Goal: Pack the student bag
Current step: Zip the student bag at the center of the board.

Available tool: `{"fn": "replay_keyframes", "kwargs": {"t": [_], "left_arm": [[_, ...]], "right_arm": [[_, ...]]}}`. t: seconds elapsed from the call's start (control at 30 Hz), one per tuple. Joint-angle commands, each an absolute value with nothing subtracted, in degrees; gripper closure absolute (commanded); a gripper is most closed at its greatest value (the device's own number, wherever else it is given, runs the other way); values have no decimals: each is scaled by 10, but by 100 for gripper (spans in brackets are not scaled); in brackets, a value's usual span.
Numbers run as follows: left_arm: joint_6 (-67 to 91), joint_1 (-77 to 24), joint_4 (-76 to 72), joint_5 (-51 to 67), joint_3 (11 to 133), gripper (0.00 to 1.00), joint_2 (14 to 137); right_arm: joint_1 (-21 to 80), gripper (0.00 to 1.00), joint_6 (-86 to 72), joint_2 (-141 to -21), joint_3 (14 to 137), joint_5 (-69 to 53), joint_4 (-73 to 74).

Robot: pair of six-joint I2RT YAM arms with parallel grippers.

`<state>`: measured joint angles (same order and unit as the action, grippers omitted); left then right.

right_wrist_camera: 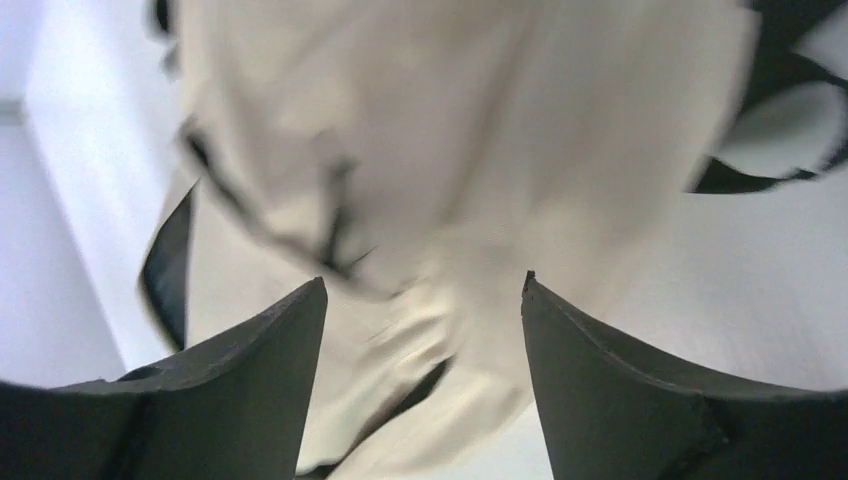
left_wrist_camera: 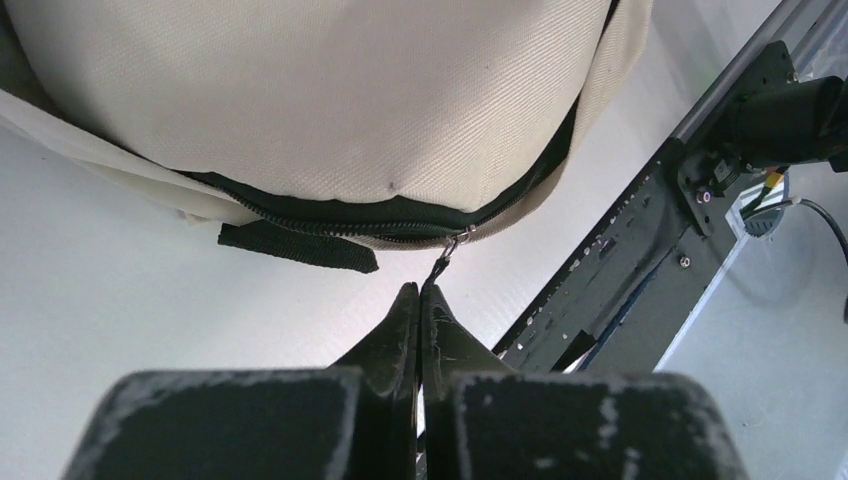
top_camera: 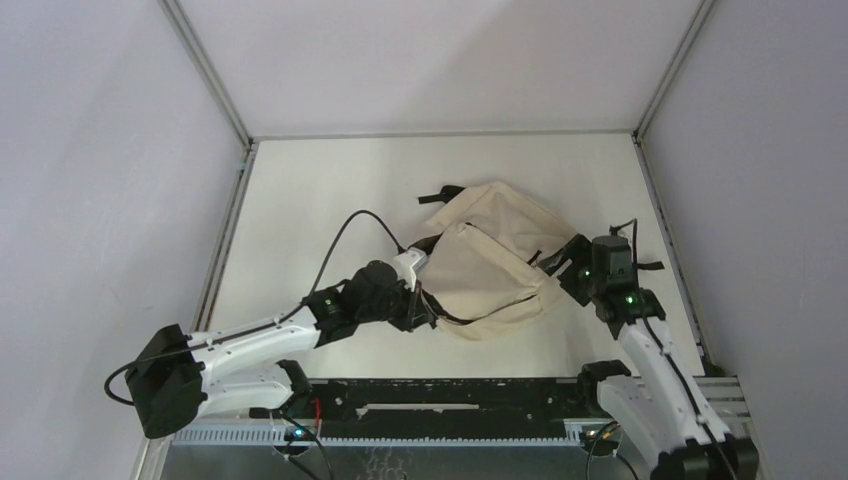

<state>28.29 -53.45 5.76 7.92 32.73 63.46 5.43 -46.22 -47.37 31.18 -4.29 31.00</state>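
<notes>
The student bag (top_camera: 490,255) is a cream canvas backpack lying in the middle of the table; it also shows in the left wrist view (left_wrist_camera: 330,100) and, blurred, in the right wrist view (right_wrist_camera: 450,150). My left gripper (top_camera: 424,304) is at the bag's near-left edge, and in its wrist view (left_wrist_camera: 420,292) it is shut on the zip pull (left_wrist_camera: 441,262) of the black zip (left_wrist_camera: 330,222). My right gripper (top_camera: 560,268) is open at the bag's right edge, with the fabric between and beyond its fingers (right_wrist_camera: 250,370) in the wrist view (right_wrist_camera: 425,285). The bag's inside is hidden.
A black strap end (left_wrist_camera: 300,247) lies under the zip. More black straps lie at the bag's far end (top_camera: 441,193) and right side (top_camera: 650,265). The black rail (top_camera: 450,392) runs along the near edge, close to my left gripper (left_wrist_camera: 640,260). Grey walls surround the table.
</notes>
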Motion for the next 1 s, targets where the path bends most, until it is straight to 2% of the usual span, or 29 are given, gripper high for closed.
{"fn": "replay_keyframes", "kwargs": {"t": [0.0, 0.17, 0.33, 0.5, 0.6, 0.7, 0.97], "left_arm": [[273, -531, 59, 92, 359, 100, 629], [274, -530, 46, 107, 363, 100, 638], [263, -528, 60, 87, 381, 100, 634], [261, -503, 52, 110, 387, 100, 650], [270, -493, 37, 134, 384, 100, 651], [270, -492, 37, 142, 383, 100, 648], [269, -481, 32, 157, 363, 100, 643]], "right_arm": [[145, 21, -361, -383, 344, -39, 317], [372, 35, -288, -337, 307, 32, 264], [655, 29, -139, -321, 247, 234, 142], [832, 28, -7, -463, 242, 375, 23], [870, 27, 60, -581, 251, 488, -62], [879, 26, 109, -671, 261, 537, -128], [874, 32, 184, -755, 265, 596, -252]]}}
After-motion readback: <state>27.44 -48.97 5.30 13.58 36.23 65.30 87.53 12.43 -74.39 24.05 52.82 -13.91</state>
